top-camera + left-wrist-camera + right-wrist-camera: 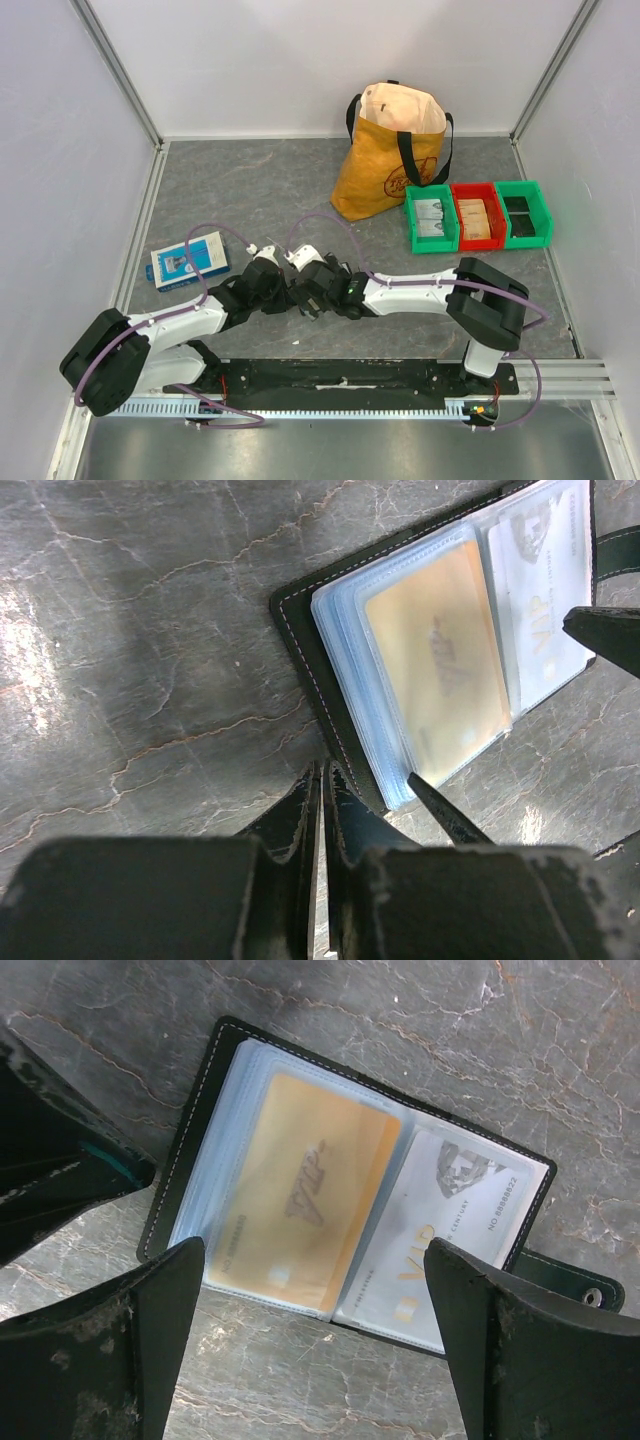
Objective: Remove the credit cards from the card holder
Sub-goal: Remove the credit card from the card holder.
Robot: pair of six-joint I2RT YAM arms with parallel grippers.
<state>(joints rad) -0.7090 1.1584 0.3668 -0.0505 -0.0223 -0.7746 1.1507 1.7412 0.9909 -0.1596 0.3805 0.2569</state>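
So progress-wise, I'd say this one is barely getting going. The card holder (185,1160) is lying opened flat on the table (500,1040), right between the fingers of the right pincer (312,1255). That pincer is hovering over it with its jaws spread as wide as they go, gripping nothing.

Both cards I can see are sitting in their clear sleeves. The orange card (305,1200) is showing nearer the finger on the left pincer's side, and the pale card (440,1230) marked VIP nearer the other finger.

The left pincer (322,780) is squeezed closed, with the card holder's black stitched edge touching its tips just ahead of them. I can't tell whether it's nipping a sliver of the cover or just pinning it down.

My read: the opening is done and pulling cards out isn't started, so basically everything that counts is left. There's a stack of sleeves under the orange one too, so more cards may be hiding underneath, no way of telling from here.
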